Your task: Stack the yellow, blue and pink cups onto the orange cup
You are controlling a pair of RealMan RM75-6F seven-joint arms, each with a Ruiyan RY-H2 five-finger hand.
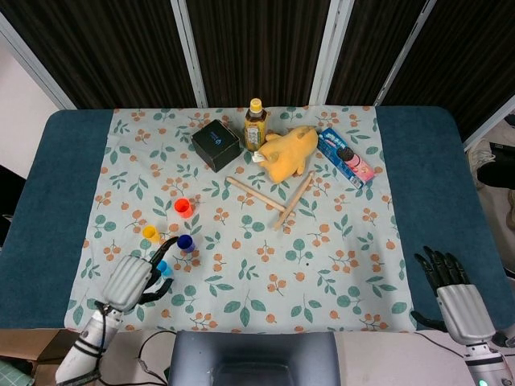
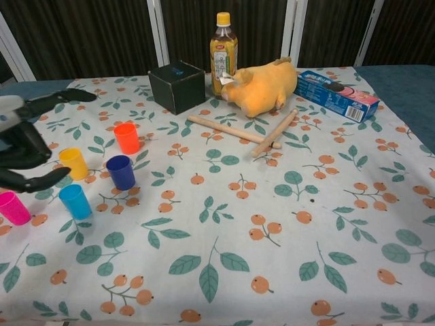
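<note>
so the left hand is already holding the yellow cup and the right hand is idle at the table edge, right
Not quite: the left hand holds nothing. In the chest view its fingers are spread open beside the yellow cup, which stands free on the cloth. The right hand is idle at the table edge.

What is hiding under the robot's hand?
In the head view the left hand covers the pink cup. The light blue cup peeks out beside it. The chest view shows both cups.

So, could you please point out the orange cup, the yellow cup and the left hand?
orange cup (image 2: pixel 126 138): chest view, outer wall.
yellow cup (image 2: pixel 73 164): chest view, outer wall.
left hand (image 1: pixel 129 283): head view, back of the hand.
</note>
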